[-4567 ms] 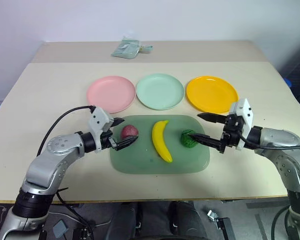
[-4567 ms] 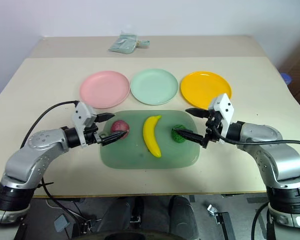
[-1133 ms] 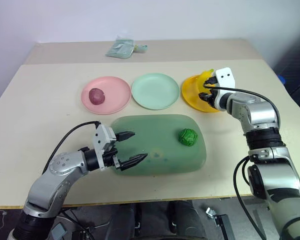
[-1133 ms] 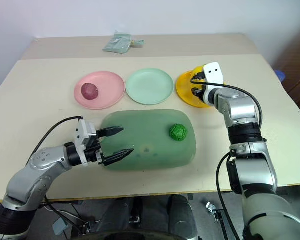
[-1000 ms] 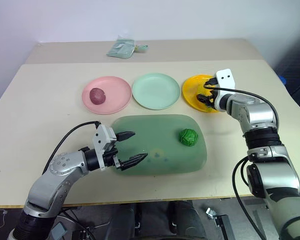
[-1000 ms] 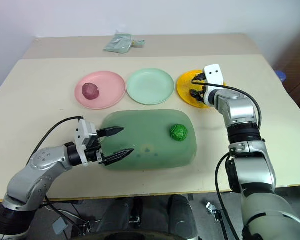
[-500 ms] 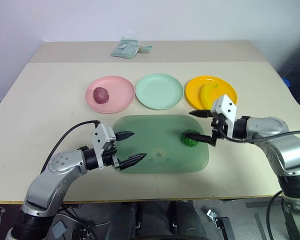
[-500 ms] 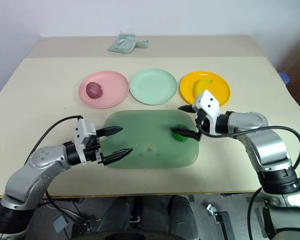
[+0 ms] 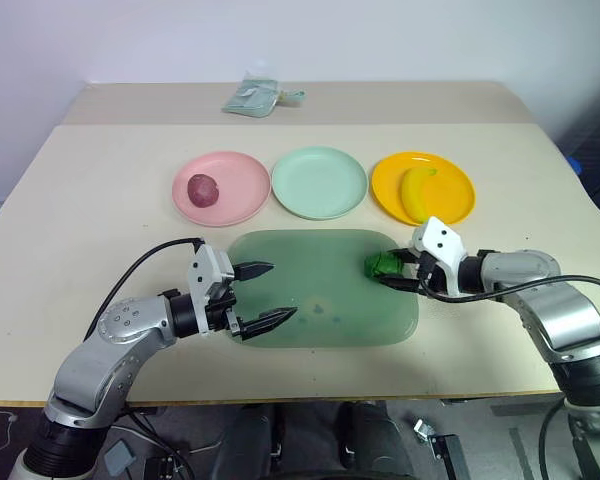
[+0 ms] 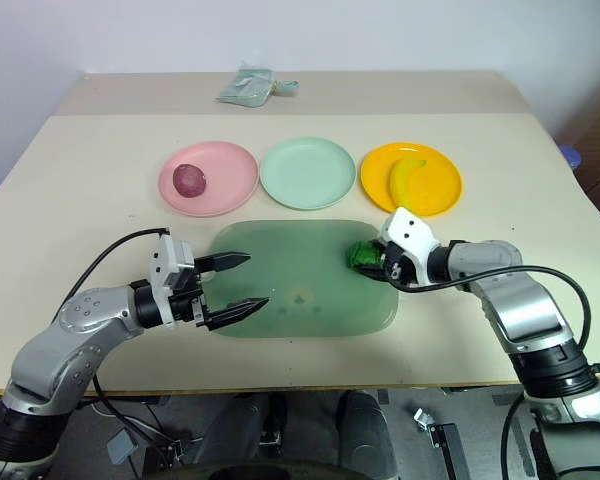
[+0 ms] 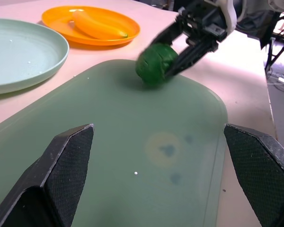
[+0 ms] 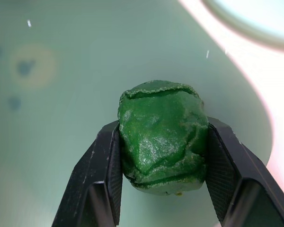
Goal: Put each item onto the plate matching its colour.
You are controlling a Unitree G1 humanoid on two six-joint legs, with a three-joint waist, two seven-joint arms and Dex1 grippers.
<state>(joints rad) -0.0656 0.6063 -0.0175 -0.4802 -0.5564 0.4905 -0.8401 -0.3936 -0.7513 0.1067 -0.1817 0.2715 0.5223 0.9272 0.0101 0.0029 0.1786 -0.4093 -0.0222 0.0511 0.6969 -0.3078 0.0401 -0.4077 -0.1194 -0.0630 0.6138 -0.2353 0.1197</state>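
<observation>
Between right gripper (image 12: pixel 162 198) fingers (image 12: pixel 99 179): green ball (image 12: pixel 162 137), squeezed.

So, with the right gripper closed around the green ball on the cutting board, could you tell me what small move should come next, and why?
Probably lift it clear of the cutting board. The right gripper clamps the green ball on both sides, the purple ball and banana already sit on matching plates, and the mint green plate is bare, so lifting comes before carrying it there.
</observation>
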